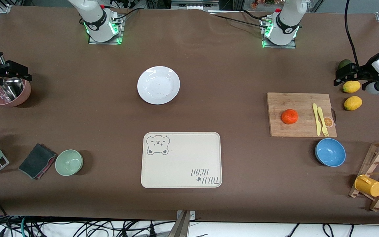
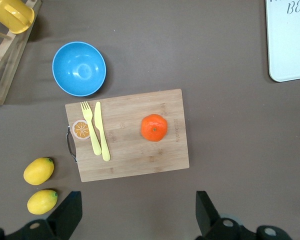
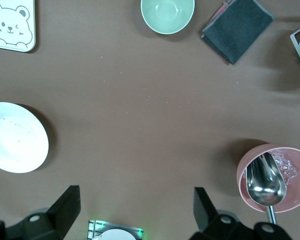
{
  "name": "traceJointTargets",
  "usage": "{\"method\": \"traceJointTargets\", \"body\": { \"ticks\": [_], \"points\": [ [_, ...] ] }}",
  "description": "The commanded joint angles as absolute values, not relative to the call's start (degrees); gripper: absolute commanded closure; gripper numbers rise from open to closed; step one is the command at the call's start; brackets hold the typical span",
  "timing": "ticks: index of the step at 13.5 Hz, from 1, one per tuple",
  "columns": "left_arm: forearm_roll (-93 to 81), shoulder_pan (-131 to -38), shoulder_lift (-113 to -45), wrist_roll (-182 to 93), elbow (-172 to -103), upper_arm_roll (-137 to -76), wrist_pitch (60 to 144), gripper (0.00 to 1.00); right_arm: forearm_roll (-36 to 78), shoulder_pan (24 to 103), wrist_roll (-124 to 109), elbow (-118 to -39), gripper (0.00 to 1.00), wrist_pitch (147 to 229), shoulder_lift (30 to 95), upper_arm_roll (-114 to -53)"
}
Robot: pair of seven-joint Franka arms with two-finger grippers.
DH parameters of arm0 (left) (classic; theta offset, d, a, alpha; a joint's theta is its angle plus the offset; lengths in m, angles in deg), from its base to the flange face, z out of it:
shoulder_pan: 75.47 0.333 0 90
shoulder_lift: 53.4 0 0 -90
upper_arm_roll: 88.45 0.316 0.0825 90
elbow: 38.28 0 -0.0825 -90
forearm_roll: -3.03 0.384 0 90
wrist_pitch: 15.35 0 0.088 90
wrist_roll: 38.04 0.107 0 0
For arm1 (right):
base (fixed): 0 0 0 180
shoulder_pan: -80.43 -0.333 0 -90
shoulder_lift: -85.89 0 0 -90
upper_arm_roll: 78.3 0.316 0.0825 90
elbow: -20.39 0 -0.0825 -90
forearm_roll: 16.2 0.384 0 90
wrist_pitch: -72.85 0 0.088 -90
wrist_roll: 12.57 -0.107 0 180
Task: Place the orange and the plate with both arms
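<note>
Orange (image 1: pixel 289 116) on bamboo board (image 1: pixel 301 114), apart from left gripper (image 1: pixel 341 75), fingers spread, empty, over lemons (image 1: pixel 351 87). White plate (image 1: pixel 158 85) mid-table, well apart from right gripper (image 1: pixel 20 73), spread, empty, over pink bowl (image 1: pixel 23 95).

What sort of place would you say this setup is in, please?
Most likely a robotics lab staged as a kitchen table: two white robot arm bases bolted to a brown-covered table, with loose cables along its edge and kitchen props such as a bamboo cutting board and a round white plate.
</note>
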State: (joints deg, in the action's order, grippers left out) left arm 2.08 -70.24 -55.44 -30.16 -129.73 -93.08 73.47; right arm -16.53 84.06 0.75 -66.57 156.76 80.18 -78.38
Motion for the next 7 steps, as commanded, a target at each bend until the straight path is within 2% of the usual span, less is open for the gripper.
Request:
{"method": "traceJointTargets", "body": {
  "ticks": [1,7],
  "points": [
    [1.89,-70.11,-55.68,-28.98,-129.16,-93.11,73.68,0.00,-17.08,83.95,0.61,-65.39,0.00,156.52,79.65,-78.21],
    [1.89,-70.02,-55.68,-28.98,-129.16,-93.02,73.95,0.00,-17.08,83.95,0.61,-65.39,0.00,157.04,79.74,-78.12]
  ]
}}
